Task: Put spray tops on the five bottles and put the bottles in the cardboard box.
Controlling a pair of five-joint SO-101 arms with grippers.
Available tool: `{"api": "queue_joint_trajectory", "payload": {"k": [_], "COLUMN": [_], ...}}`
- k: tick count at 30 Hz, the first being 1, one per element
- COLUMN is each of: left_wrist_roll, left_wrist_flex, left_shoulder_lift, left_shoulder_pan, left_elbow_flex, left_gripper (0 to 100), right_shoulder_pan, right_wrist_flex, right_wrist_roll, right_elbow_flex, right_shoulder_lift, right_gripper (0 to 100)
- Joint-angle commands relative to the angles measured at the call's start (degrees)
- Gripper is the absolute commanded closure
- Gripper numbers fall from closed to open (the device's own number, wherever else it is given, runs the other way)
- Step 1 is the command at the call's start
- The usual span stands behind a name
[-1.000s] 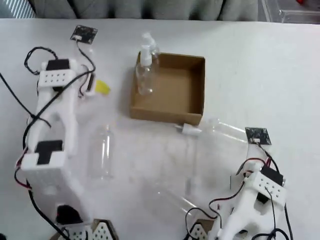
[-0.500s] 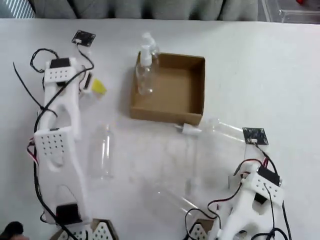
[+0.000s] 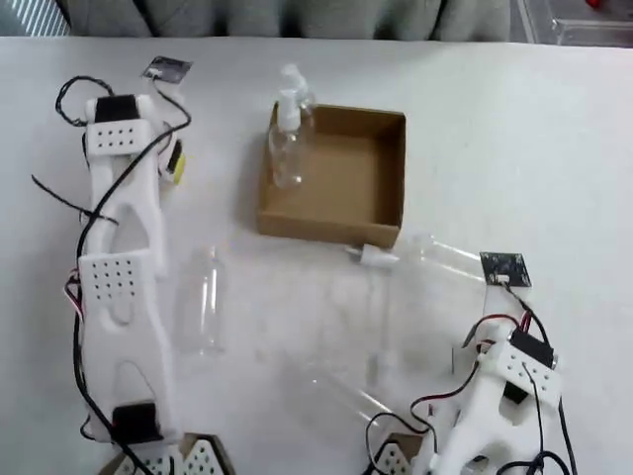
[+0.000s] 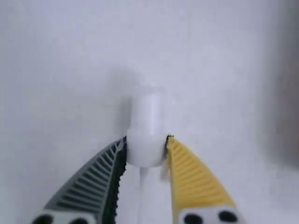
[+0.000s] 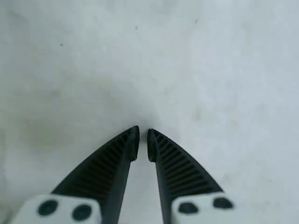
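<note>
Capping step: the left pincer (image 4: 145,140) clamps a white plastic spray top (image 4: 147,116), while the right pincer (image 5: 143,137) is closed and empty. The next move is probably to carry the top to the seemingly uncapped clear plastic bottle (image 3: 201,297) lying behind the left pincer, aligning it with the neck.

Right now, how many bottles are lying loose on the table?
3: one bottle beside the left arm, one front-right of the box, one nearest the arms' bases. Clear plastic may hide more.
</note>
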Motion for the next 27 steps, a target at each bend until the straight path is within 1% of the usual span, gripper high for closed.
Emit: {"api": "queue_joint_trajectory", "payload": {"k": [1,7,11,13,18,23,27], "left_wrist_roll": [7.6,21.4,25.2,26.0,28.0,31.7,36.3], "left_wrist_flex": [7.5,8.0,8.1,8.1,7.9,7.7,6.8], "left_shoulder_lift": [-1.7,-2.5,-7.7,-12.4,-27.5,-42.1,-50.8], "left_shoulder_pan": [3.4,5.3,7.5,9.3,15.7,22.1,27.3], "left_elbow_flex": [-10.6,-17.1,-13.6,-8.4,11.2,28.7,40.6], "left_gripper": [98,98,98,98,98,98,98], "right_shoulder_pan": [-0.6,-0.5,-0.5,-0.5,-0.5,-0.5,-0.7], "right_wrist_flex": [-0.7,-0.7,-0.7,-0.7,-0.7,-0.7,-0.8], "right_wrist_roll": [-0.5,-0.5,-0.5,-0.5,-0.5,-0.5,-0.5], "right_elbow_flex": [-0.2,-0.2,-0.2,-0.2,-0.2,-0.1,0.5], "right_shoulder_lift": [-0.2,-0.2,-0.2,-0.2,-0.2,-0.2,-0.7], "right_gripper": [98.1,98.1,98.1,98.1,98.1,98.1,98.1]}}
